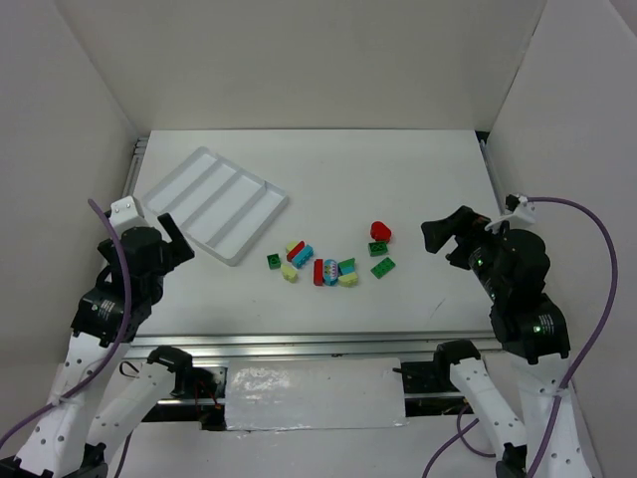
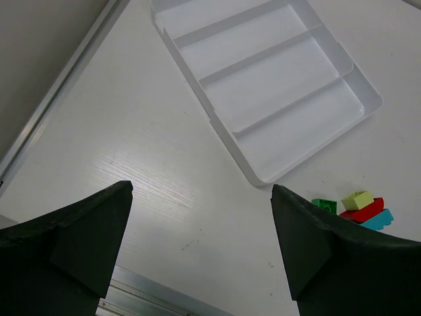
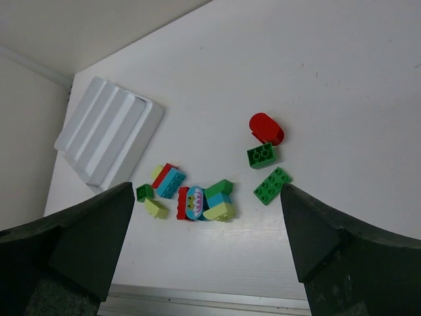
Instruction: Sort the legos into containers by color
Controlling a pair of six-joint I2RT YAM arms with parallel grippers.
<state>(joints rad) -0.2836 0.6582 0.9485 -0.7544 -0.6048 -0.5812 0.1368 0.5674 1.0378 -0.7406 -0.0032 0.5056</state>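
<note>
Both sets of jaws stand wide apart with nothing between them. On my left gripper point(image 1: 175, 239) point(image 2: 201, 191) the two dark fingers point(image 2: 79, 230) frame bare table point(image 2: 151, 158). It hangs just off the tray point(image 1: 199, 189) point(image 2: 276, 85), at the edge where the four compartments point(image 2: 263, 66) end.

My right gripper point(image 1: 430, 237) point(image 3: 207, 187) sits well apart from the tray, with all the legos point(image 1: 328, 264) lying between it and the tray.

Every brick I can see is on the table outside the tray, strung out beyond its near right corner. Closest to that corner is a small green brick point(image 1: 273, 261) point(image 3: 145, 192), with a pale yellow brick point(image 1: 289, 272) point(image 3: 156, 209) just beside it. A red and teal pair point(image 1: 299, 251) point(image 3: 170, 181) lies pressed together there too.

Farther from the tray is a tight clump point(image 1: 334, 271) point(image 3: 207, 201) of red, green, teal and pale yellow pieces, one of them with a printed face.

Farthest from the tray are a rounded red piece point(image 1: 379, 231) point(image 3: 266, 128) and a square green brick point(image 1: 378, 248) point(image 3: 262, 155) just beside it. A flat green plate point(image 1: 383, 267) point(image 3: 272, 185) is close by.
</note>
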